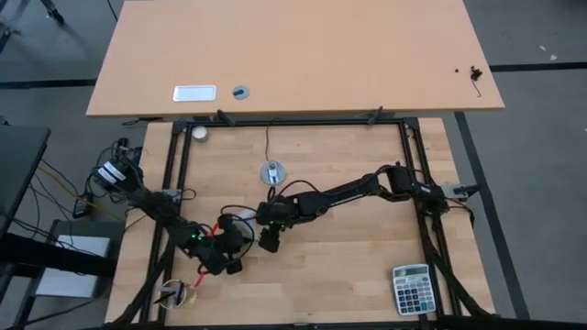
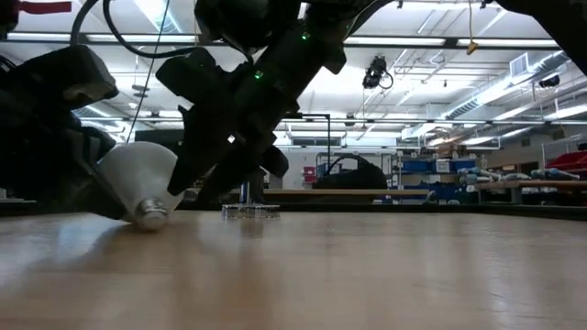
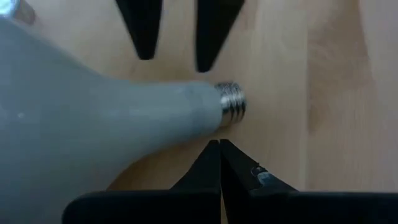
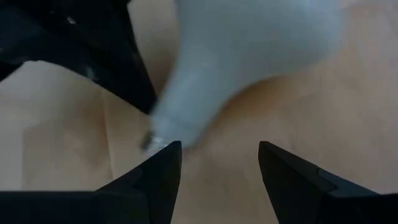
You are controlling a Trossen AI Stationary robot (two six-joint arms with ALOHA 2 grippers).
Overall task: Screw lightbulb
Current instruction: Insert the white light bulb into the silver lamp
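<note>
The white cone-shaped lightbulb [image 2: 138,179] lies on its side on the wooden table, its grey screw base [image 2: 151,214] down on the wood. My left gripper [image 3: 219,146] is shut, its tips right beside the bulb's neck [image 3: 193,106]. My right gripper [image 4: 217,155] is open and points down just past the screw base [image 4: 151,140], both fingers on the same side of the bulb's line. In the high view both grippers [image 1: 229,261] [image 1: 269,241] meet at the table's near left, and the bulb shows partly between them. My left gripper's shut fingertips stand against the side of the bulb's neck [image 3: 208,127], just behind the screw base, coming in at a slant. I cannot tell whether they touch it. My right gripper's finger [image 4: 166,163] is close to the screw base; I cannot tell whether it touches.
The round grey socket disc [image 1: 272,172] with its black cord lies toward the table's far middle; it also shows in the low view [image 2: 250,212]. A small white ball [image 1: 199,134] sits at the far left and a calculator [image 1: 412,289] at the near right. Bare wood lies between.
</note>
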